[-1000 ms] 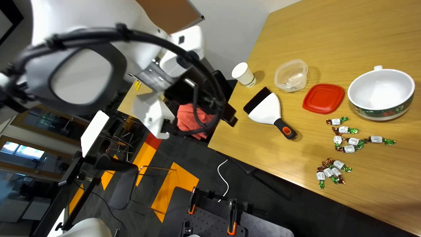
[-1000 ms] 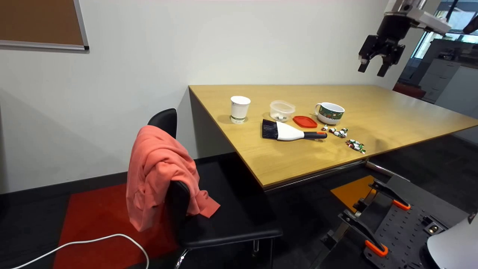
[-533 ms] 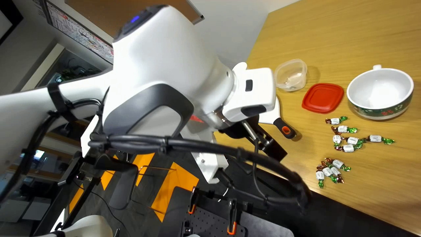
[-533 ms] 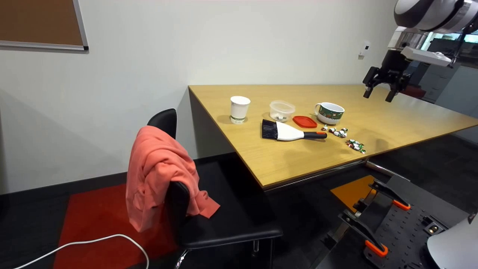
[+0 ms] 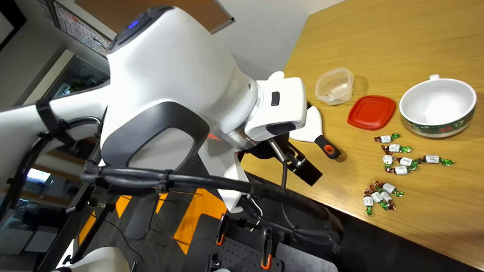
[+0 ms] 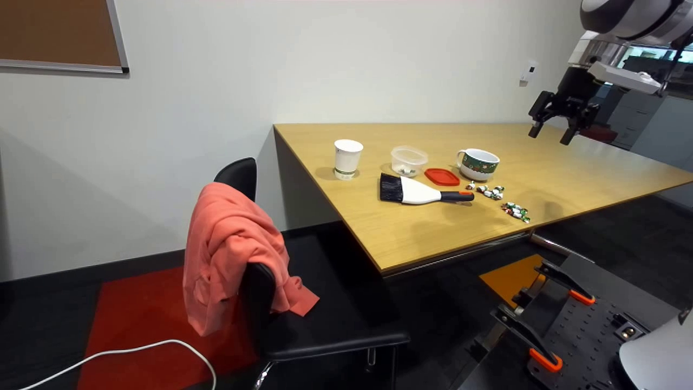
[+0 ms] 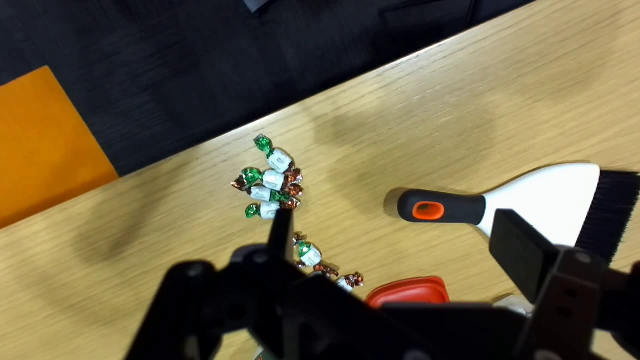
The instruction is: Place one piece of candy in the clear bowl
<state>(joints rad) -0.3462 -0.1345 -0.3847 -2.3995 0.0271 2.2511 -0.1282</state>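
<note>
The clear bowl (image 5: 335,85) stands on the table in both exterior views (image 6: 409,158); a small whitish thing shows inside it. In the wrist view, only a sliver of it (image 7: 515,303) shows behind the gripper. Wrapped candies with green and brown twisted ends lie in two groups: one near the table edge (image 5: 382,198), also in the wrist view (image 7: 273,180), the other by the mug (image 5: 406,161), partly hidden by a finger in the wrist view (image 7: 310,254). My gripper (image 7: 393,220) is wide open and empty, pointing down, high above the table in an exterior view (image 6: 550,135).
A red lid (image 5: 372,112) lies between the clear bowl and a white bowl-like mug (image 5: 438,101). A brush (image 6: 419,192) with a black handle and a paper cup (image 6: 347,158) stand towards the table's end. A chair with a coral garment (image 6: 233,249) is beside the table.
My arm has swung across and the gripper has come lower over the table, mostly in the first half second; since then it has shifted only slightly. The gripper stays open. The objects have not moved.
</note>
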